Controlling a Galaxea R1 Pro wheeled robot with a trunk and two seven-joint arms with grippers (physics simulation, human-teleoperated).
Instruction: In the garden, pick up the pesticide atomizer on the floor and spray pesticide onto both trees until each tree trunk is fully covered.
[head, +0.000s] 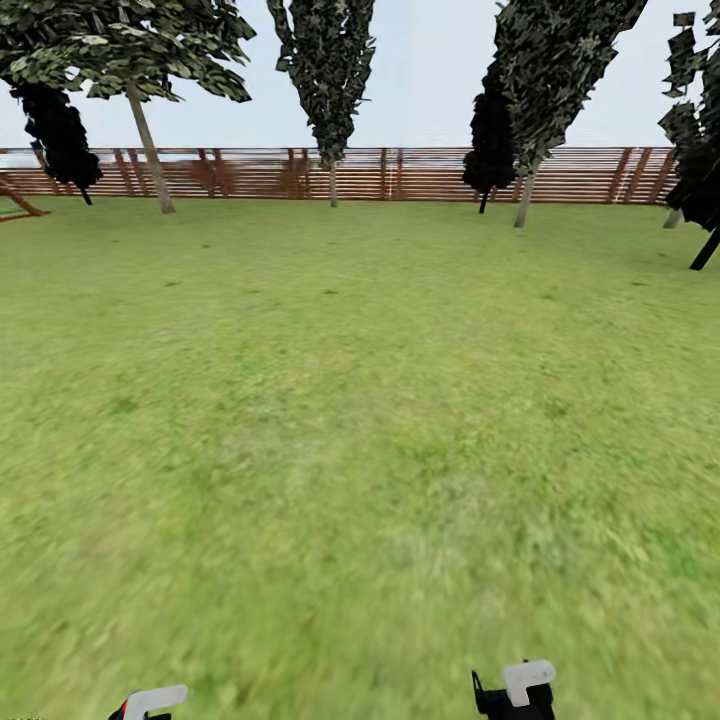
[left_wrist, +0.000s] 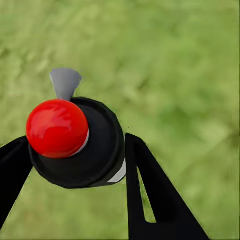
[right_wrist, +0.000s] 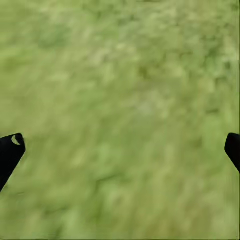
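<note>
Two hands: left hand (left_wrist: 75, 165) pinching pesticide atomizer (left_wrist: 75, 142); right hand (right_wrist: 120, 150) spread over grass (right_wrist: 125, 75)

Red-capped black atomizer (left_wrist: 75, 145); green lawn (head: 360, 420); brown fence (head: 420, 175).

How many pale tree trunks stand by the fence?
4, perhaps more hidden: a leaning trunk at left, a thin trunk near the middle, a slanted trunk right of centre, one partly hidden at far right.

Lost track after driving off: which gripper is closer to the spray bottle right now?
Left. The left gripper is shut on the spray bottle, a finger on each side. The right gripper hangs open over bare grass.
</note>
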